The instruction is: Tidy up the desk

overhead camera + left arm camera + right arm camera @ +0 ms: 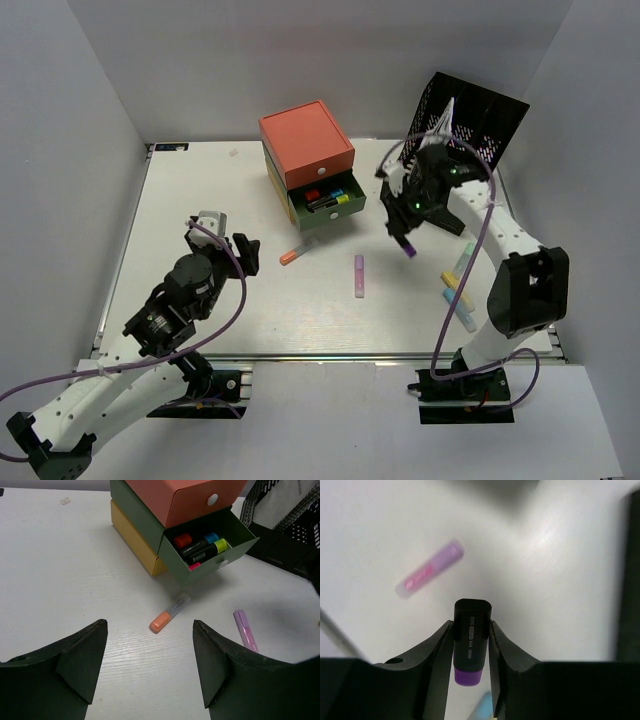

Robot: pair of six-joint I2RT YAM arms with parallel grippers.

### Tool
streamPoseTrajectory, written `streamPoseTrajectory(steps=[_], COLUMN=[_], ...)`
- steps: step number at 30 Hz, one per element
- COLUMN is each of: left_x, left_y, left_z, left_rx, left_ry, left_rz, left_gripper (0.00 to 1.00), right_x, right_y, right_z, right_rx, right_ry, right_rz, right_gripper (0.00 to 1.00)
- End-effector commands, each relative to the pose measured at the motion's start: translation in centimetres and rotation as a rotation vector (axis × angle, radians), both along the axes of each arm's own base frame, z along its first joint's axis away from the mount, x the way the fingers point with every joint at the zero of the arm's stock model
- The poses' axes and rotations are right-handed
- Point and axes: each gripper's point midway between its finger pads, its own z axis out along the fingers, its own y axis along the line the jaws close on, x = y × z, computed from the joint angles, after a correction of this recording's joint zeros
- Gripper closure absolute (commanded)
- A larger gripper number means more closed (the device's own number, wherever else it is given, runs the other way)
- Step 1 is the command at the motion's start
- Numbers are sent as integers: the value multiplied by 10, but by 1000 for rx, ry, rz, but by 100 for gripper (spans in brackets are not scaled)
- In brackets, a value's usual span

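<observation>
The white desk (200, 200) spreads out beneath the drawer unit (305, 150), whose green drawer hangs open. Left of the unit and nearer, the left gripper (150, 665) hovers with fingers spread, empty. Right of the unit, the right gripper (471, 650) pinches a black, purple-capped marker (471, 630). An orange highlighter (169, 615) lies just before the unit.

A: Where do the cameras sit?
B: One high above the near edge, looking down across the desk (200, 190). Two wrist cameras sit close in; all three show the lilac highlighter (358, 276).
</observation>
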Motion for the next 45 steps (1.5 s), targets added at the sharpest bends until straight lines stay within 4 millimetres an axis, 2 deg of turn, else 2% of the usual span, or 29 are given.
streamPoseTrajectory(steps=[1, 2, 3, 5, 6, 7, 8, 9, 11, 12, 13, 15, 19, 22, 24, 25, 27, 28, 29, 31, 33, 35, 36, 37, 38, 39, 41, 42, 45], left_x=[2, 2, 2, 3, 3, 4, 4, 4, 5, 5, 6, 6, 7, 7, 7, 7, 7, 7, 7, 6, 6, 5, 5, 5, 5, 5, 4, 4, 4], left_y=[1, 1, 1, 1, 0, 2, 0, 1, 2, 2, 2, 3, 8, 8, 8, 8, 6, 6, 6, 5, 5, 5, 5, 5, 5, 5, 4, 4, 2], left_z=[-3, -3, -5, -6, -8, -10, -12, -13, -17, -17, -17, -19, -19, -20, -20, -20, -20, -20, -20, -18, -18, -16, -15, -16, -15, -15, -14, -13, -11], left_rx=[2, 2, 6, 13, 18, 28, 37, 45, 52, 54, 54, 64, 72, 74, 77, 76, 76, 77, 76, 68, 68, 61, 59, 60, 58, 56, 52, 50, 44], left_ry=[-3, -5, -3, -4, -1, -2, 1, 4, 7, 6, 5, 6, 2, 1, 5, 4, 6, 6, 5, 0, -1, -6, -8, -7, -9, -8, -11, -13, -16], left_rz=[12, 12, 12, 11, 10, 16, 11, 18, 25, 26, 28, 31, 53, 57, 55, 54, 46, 46, 43, 39, 37, 35, 35, 33, 33, 32, 28, 26, 16], left_gripper=[21, 21, 22, 21, 21, 21, 21, 21, 22, 22, 21, 22, 21, 21, 21, 21, 21, 21, 21, 22, 21, 21, 21, 21, 22, 21, 22, 21, 22], right_x=[23, 30, 45, 52, 67, 72, 70, 77, 74, 77, 76, 75, 85, 88, 90, 90, 93, 96, 98, 103, 101, 95, 90, 85, 75, 60, 38, 20, 15], right_y=[34, 41, 50, 72, 83, 90, 107, 116, 137, 147, 153, 166, 185, 197, 200, 201, 201, 201, 203, 202, 204, 206, 206, 205, 206, 201, 193, 182, 161], right_z=[77, 89, 109, 124, 139, 143, 149, 152, 157, 169, 169, 155, 147, 133, 118, 111, 100, 97, 93, 99, 111, 133, 134, 145, 146, 142, 130, 109, 74], right_rx=[121, 127, 129, 133, 133, 129, 142, 134, 144, 141, 137, 89, 33, 21, -1, -6, -29, -33, -33, -33, 16, 68, 88, 110, 159, 170, 210, 180, 71], right_ry=[-268, -338, -468, -590, -713, -762, -808, -868, -942, -1037, -1073, -1106, -1177, -1155, -1120, -1104, -1076, -1071, -1065, -1078, -1086, -1111, -1087, -1089, -1062, -1020, -960, -895, -807], right_rz=[216, 256, 316, 408, 450, 473, 520, 567, 650, 686, 712, 795, 833, 857, 873, 878, 880, 875, 863, 835, 798, 784, 782, 785, 820, 869, 977, 1089, 1176], right_gripper=[100, 100, 100, 100, 100, 100, 100, 100, 100, 100, 100, 98, 96, 90, 79, 68, 60, 47, 43, 41, 43, 47, 51, 74, 88, 100, 100, 100, 100])
